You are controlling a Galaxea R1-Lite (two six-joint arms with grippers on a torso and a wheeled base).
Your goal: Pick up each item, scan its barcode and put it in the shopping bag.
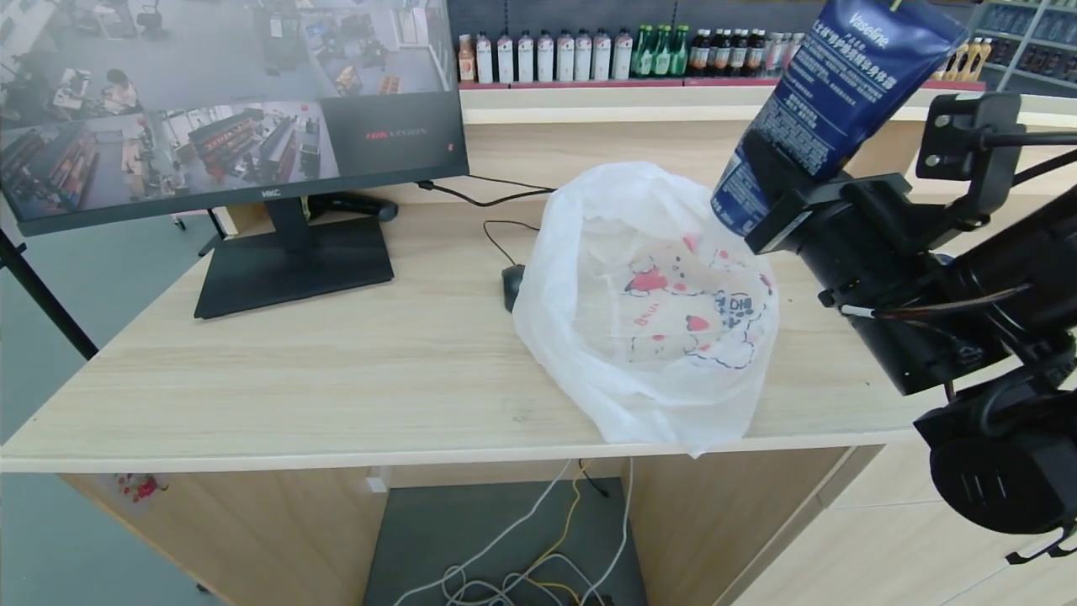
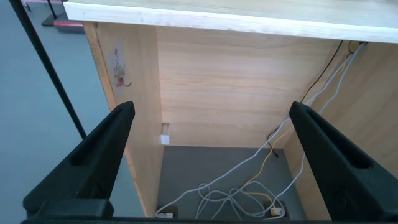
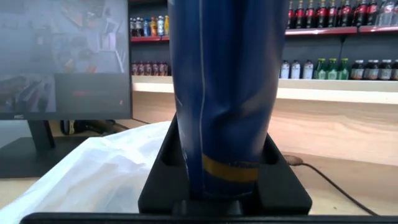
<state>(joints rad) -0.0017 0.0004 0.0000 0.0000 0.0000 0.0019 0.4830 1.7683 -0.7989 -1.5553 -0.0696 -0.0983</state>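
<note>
Pale wooden desk (image 1: 336, 362) carries a white plastic shopping bag (image 1: 648, 311). At its 1 o'clock the right gripper (image 1: 787, 220) holds a dark blue squeeze tube (image 1: 833, 93) aloft, fingers clenched. The left gripper (image 2: 211, 112) hangs below the desk edge, fingers released.

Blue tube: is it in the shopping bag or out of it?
Out. The right hand grips the blue tube at its lower end, tilted in the air, outside the shopping bag slumped on the table.
</note>
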